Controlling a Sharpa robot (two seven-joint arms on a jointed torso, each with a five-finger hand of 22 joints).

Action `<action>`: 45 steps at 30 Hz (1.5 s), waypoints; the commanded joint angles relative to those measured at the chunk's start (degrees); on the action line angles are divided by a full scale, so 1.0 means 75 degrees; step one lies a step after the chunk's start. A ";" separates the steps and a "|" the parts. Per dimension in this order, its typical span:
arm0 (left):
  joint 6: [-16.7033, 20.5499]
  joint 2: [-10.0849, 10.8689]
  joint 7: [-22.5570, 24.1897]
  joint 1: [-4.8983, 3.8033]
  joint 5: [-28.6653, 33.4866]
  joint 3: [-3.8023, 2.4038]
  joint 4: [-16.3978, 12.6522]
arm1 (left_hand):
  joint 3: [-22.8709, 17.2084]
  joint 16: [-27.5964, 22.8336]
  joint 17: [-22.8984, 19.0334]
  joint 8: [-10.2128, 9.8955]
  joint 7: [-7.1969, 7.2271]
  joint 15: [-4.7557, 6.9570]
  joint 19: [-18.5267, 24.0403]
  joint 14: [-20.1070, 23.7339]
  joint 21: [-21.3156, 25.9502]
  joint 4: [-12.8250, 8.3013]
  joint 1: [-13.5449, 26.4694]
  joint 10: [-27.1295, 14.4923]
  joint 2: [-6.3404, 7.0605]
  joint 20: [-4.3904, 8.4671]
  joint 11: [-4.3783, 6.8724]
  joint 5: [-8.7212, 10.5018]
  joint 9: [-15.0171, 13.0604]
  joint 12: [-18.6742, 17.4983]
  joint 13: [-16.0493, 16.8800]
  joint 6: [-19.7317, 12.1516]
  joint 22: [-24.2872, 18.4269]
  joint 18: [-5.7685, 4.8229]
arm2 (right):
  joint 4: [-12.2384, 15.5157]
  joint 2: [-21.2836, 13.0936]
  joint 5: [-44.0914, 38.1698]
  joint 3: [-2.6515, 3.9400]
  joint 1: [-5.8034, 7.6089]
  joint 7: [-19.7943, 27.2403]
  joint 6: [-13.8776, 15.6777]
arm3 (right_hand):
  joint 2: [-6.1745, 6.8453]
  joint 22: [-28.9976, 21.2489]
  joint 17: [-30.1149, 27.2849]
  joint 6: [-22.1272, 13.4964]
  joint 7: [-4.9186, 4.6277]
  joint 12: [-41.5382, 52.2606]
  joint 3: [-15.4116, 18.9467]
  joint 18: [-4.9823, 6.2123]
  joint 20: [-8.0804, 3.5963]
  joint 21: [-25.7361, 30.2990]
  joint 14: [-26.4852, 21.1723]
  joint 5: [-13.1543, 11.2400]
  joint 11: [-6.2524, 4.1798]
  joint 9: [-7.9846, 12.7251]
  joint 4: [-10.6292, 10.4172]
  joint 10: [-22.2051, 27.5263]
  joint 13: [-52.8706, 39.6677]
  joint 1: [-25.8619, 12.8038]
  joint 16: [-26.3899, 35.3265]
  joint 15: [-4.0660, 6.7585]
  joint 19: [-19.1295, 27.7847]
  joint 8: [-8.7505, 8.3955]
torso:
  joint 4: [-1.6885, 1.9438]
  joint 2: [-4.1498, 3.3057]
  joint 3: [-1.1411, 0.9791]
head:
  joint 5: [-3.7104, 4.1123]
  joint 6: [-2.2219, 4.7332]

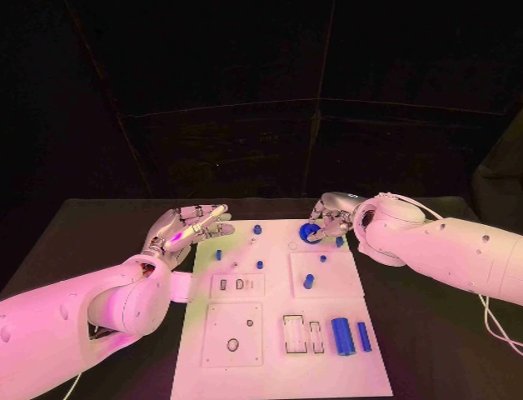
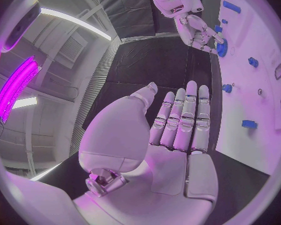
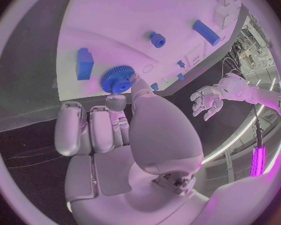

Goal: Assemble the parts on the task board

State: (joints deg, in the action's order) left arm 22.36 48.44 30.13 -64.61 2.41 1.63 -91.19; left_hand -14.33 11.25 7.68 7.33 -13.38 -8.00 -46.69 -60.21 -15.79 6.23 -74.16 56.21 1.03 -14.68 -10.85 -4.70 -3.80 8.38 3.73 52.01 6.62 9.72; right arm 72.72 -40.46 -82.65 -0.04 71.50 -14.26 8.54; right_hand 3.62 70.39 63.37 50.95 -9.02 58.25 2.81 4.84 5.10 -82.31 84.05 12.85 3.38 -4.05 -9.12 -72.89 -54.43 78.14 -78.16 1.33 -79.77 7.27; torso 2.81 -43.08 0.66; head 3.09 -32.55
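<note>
Right hand apparently pinching blue gear above task board.

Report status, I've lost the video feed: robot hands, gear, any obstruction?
Left robot hand open, beside the task board. Right robot hand pinching the blue gear at the board's far end. No obstruction seen.

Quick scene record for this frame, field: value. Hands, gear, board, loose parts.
left hand: open, fingers apart, holds nothing, over the table by the board's left edge
right hand: at the board's far end, fingers on the blue gear
blue gear: toothed wheel at the right fingertips, on or just above the board; contact with the board cannot be told
task board: white plate, mid-table
blue cylinders: two, lying side by side at the board's near right
small blue pegs: several at the far half
</note>
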 commanded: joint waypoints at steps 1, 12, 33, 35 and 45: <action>-0.0112 -0.0013 -0.0007 -0.0012 -0.0050 -0.0007 0.0006 | 0.0002 -0.0028 0.0011 -0.0043 -0.0077 -0.0024 -0.0036 -0.0035 0.0048 -0.0059 -0.0012 -0.0005 -0.0067 -0.0014 0.0007 0.0001 0.0009 -0.0024 -0.0007 0.0008 -0.0012 0.0110 | -0.0049 0.0027 -0.0255 0.0001 0.0015 0.0014 -0.0287 | -0.0034 0.0024 0.0025 0.0017 0.0044 0.0134 0.0050 -0.0114 0.0007 -0.0045 0.0222 -0.0005 0.0011 -0.0012 0.0005 -0.0061 -0.0149 0.0109 -0.0031 -0.0039 -0.0050 0.0034 | 0.0000 0.0001 0.0004 | 0.0023 -0.0001; -0.0120 -0.0011 -0.0020 -0.0012 -0.0050 -0.0007 0.0024 | -0.0002 -0.0033 0.0011 -0.0047 -0.0080 -0.0025 -0.0036 -0.0033 0.0052 -0.0063 -0.0009 -0.0008 -0.0074 -0.0015 0.0005 0.0002 0.0010 -0.0028 -0.0008 0.0005 -0.0015 0.0110 | -0.0123 0.0073 -0.0526 0.0000 0.0013 0.0035 -0.0297 | -0.0182 0.0100 0.0168 0.0114 0.0064 0.0729 -0.0017 -0.0126 -0.0003 -0.0088 0.0227 -0.0186 -0.0009 -0.0014 0.0141 -0.0287 -0.0851 0.0390 -0.0100 -0.0025 -0.0069 0.0125 | 0.0003 0.0002 0.0002 | 0.0020 -0.0018; -0.0145 0.0001 -0.0022 -0.0012 -0.0050 -0.0006 0.0051 | -0.0008 -0.0042 0.0011 -0.0052 -0.0082 -0.0027 -0.0035 -0.0031 0.0058 -0.0073 -0.0003 -0.0012 -0.0082 -0.0016 0.0003 0.0003 0.0010 -0.0035 -0.0008 0.0000 -0.0021 0.0109 | 0.0227 0.0047 -0.0893 -0.0001 0.0003 0.0374 0.1019 | -0.0710 0.0461 0.0588 0.1121 0.0307 0.1285 -0.0891 -0.0193 -0.0133 -0.0249 0.0276 -0.0586 -0.0216 -0.0106 0.0502 -0.0554 -0.1612 0.0791 -0.0282 0.0134 -0.0228 0.0557 | 0.0006 -0.0006 0.0005 | -0.0004 0.0077; -0.0140 0.0009 -0.0021 -0.0012 -0.0050 -0.0006 0.0042 | -0.0008 -0.0042 0.0011 -0.0052 -0.0082 -0.0027 -0.0035 -0.0031 0.0058 -0.0073 -0.0003 -0.0012 -0.0082 -0.0016 0.0003 0.0003 0.0010 -0.0035 -0.0008 0.0000 -0.0021 0.0109 | 0.0332 0.0039 -0.0966 0.0000 0.0002 0.0400 0.1207 | -0.0656 0.0479 0.0635 0.1094 0.0301 0.1298 -0.0916 -0.0198 -0.0144 -0.0257 0.0282 -0.0508 -0.0215 -0.0084 0.0487 -0.0566 -0.1643 0.0721 -0.0300 0.0138 -0.0235 0.0508 | -0.0002 -0.0002 0.0004 | -0.0023 0.0070; -0.0139 0.0046 -0.0025 -0.0014 -0.0050 -0.0007 -0.0023 | -0.0013 -0.0048 0.0012 -0.0054 -0.0079 -0.0028 -0.0035 -0.0030 0.0063 -0.0082 -0.0003 -0.0010 -0.0088 -0.0017 0.0003 0.0003 0.0010 -0.0037 -0.0007 0.0001 -0.0024 0.0109 | 0.0923 0.0223 -0.1501 0.0002 0.0002 0.0112 0.1824 | -0.0542 0.0492 0.0677 0.1088 0.0286 0.1278 -0.1073 -0.0200 -0.0148 -0.0265 0.0285 -0.0302 -0.0207 -0.0036 0.0478 -0.0571 -0.1676 0.0585 -0.0309 0.0134 -0.0234 0.0389 | 0.0015 -0.0004 0.0010 | -0.0050 0.0031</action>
State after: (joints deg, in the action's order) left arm 22.07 48.74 29.82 -64.61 2.40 1.63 -91.14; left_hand -14.34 11.26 7.70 7.11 -13.39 -8.00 -46.69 -60.21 -15.54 5.91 -74.17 56.21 1.03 -14.69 -10.85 -4.70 -3.80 8.38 3.74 52.01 6.53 9.72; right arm 79.11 -39.07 -90.75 -0.06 71.37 -12.50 18.51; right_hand -0.49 74.02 68.40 56.42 -8.10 68.11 -5.03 3.97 3.99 -83.94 84.05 10.36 2.02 -4.03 -5.56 -77.07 -66.92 82.89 -80.20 1.97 -81.31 10.39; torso 2.81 -43.12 0.71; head 2.76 -32.22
